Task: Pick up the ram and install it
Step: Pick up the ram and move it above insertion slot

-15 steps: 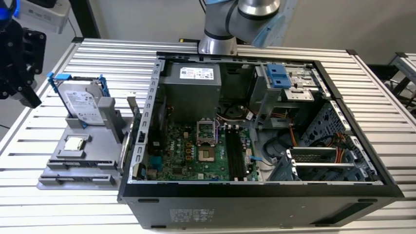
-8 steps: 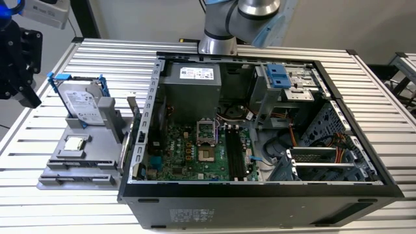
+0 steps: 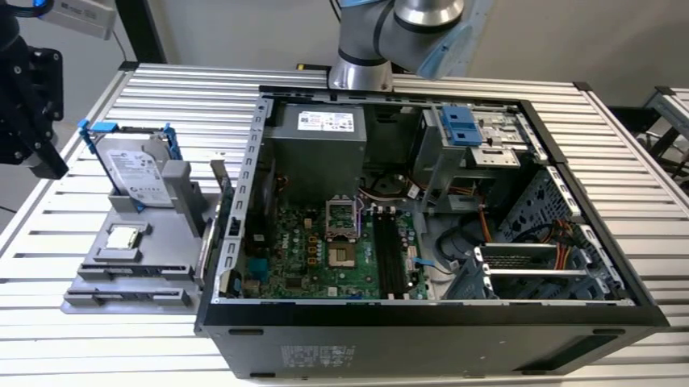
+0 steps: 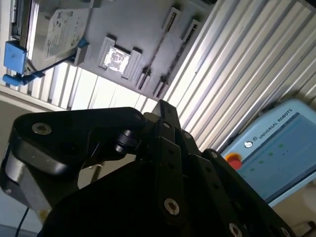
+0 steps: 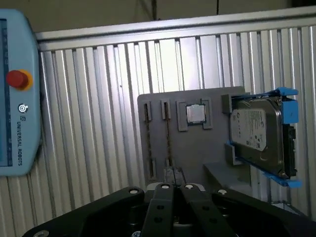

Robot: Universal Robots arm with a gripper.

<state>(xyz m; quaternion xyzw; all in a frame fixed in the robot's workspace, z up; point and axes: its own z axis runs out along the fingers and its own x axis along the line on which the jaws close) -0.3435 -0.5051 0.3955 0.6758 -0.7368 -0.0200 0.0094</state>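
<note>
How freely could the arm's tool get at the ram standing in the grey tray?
Probably yes: the ram stands on edge in the grey tray, open from above, and the tool hangs near it with nothing visible between them.

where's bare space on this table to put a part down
Bare table slats lie at the exterior view's left of the grey tray and right of the computer case. The tray and the case's inside are crowded.

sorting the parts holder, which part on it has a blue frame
The silver hard drive, propped up in the grey holder; the small square chip lies flat and bare.
</note>
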